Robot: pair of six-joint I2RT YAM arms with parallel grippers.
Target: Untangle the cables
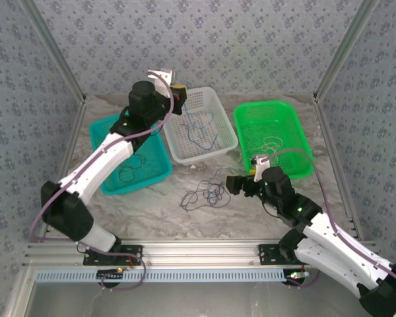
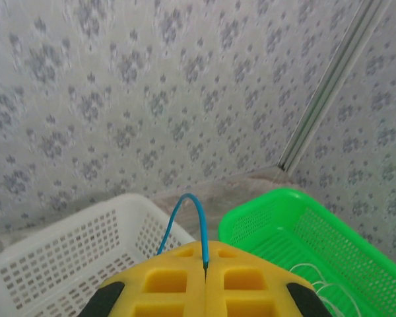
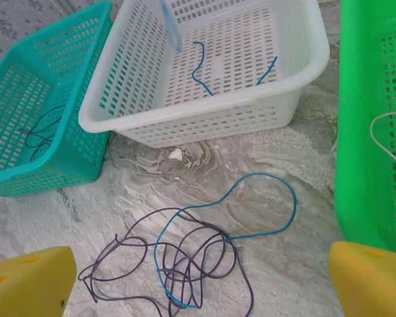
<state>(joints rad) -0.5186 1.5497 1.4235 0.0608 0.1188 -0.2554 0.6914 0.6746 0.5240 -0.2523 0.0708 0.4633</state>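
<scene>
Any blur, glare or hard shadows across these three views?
Top external: even, soft light, only faint shadows by the white basket, no glare. Left wrist: wallpaper slightly soft; the blue cable pinched in the left hand reads clearly. Right wrist: tangled cables sharp, green basket looks oversaturated.

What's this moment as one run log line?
left claw: shut on blue cable over white basket | right claw: open, facing tangle on table | tangle: blue and dark cables
</scene>
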